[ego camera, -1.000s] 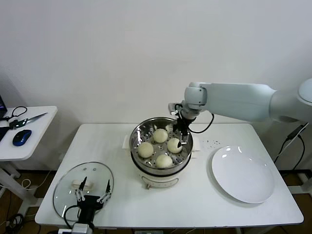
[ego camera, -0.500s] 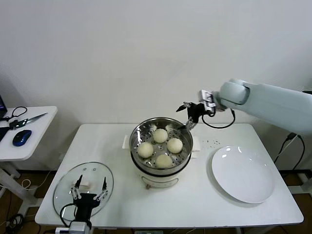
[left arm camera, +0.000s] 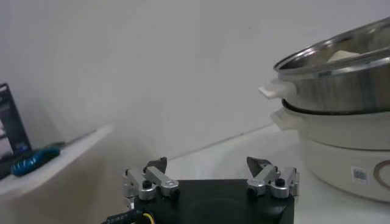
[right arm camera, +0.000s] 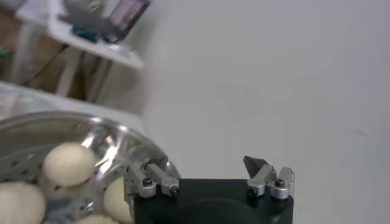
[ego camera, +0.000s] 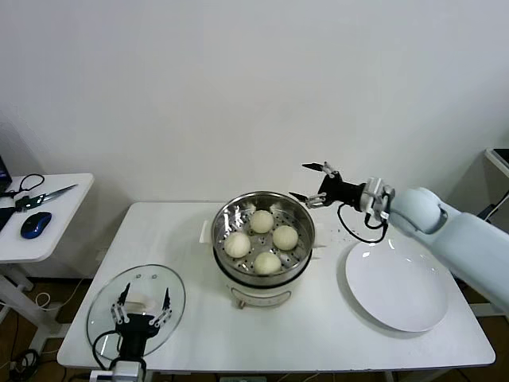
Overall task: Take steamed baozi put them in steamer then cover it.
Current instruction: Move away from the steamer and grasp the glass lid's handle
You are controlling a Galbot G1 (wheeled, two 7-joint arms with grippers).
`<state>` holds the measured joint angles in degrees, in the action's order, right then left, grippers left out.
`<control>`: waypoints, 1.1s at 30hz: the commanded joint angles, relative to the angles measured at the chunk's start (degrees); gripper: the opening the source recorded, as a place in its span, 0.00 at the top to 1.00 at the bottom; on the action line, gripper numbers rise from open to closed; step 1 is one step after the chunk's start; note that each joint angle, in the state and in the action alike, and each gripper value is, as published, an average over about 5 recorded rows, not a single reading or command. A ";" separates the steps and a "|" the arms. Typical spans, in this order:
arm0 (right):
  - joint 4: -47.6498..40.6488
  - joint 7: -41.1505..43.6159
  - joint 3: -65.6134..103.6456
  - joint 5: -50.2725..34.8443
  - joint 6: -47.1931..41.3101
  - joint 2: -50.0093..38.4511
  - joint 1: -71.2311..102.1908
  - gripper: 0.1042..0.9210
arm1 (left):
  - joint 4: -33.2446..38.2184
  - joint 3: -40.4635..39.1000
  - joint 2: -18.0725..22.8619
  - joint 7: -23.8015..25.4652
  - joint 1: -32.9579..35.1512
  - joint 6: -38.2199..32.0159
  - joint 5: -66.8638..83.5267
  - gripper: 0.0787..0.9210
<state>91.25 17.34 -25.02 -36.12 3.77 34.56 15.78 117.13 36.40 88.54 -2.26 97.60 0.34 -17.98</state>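
The left gripper (ego camera: 143, 306), at the table's near left edge, has shifted a little to the left and up since a second ago; its jaws stand spread and empty over the near part of the round clear glass cover (ego camera: 136, 308) with its white centre handle, which lies flat on the white table (ego camera: 183, 239). The left wrist view shows those parted fingertips (left arm camera: 158, 165) to the left of the steamer's side, which the head view does not give.

Beyond, the four cream-white steamed baozi (ego camera: 262, 221) sit in the shiny perforated steel steamer (ego camera: 263, 242) on its white pot base. The flat white round plate (ego camera: 396, 284) lies to its right.

The right gripper (ego camera: 314, 182), a second ago down among the buns, is now raised clear beside the steamer's far right rim, jaws wide, holding nothing; its wrist view shows the buns below.
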 commanded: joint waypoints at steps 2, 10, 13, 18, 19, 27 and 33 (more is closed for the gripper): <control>10.64 -13.23 47.94 4.42 2.54 7.82 49.97 0.12 | 0.43 3.27 -0.57 0.76 -0.96 0.12 -30.54 0.12; 13.09 -11.80 59.16 5.65 3.31 17.34 63.32 0.12 | -1.17 4.76 -2.64 2.84 -0.71 1.57 -69.58 0.12; 12.43 -11.20 60.15 6.15 3.94 18.90 65.23 0.12 | -4.30 3.90 -3.87 2.30 -1.61 1.92 -75.36 0.12; 11.48 -10.74 60.70 7.04 4.46 19.95 66.32 0.12 | -7.99 4.09 -5.04 3.48 -2.43 2.85 -80.49 0.12; 11.22 -10.66 60.68 7.24 4.52 20.14 66.29 0.12 | -8.16 4.37 -5.19 3.99 -2.18 3.16 -80.89 0.12; 9.31 -10.28 59.12 9.24 4.63 21.22 64.15 0.12 | -12.08 6.74 -6.29 3.56 -3.62 1.99 -78.58 0.12; 8.16 -10.32 58.55 10.38 4.65 21.34 63.06 0.12 | -16.37 6.97 -7.17 0.92 -7.01 -0.54 -73.97 0.12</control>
<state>100.16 7.40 31.01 -27.51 8.09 54.01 76.16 107.80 42.31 82.80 0.73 94.31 1.90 -88.97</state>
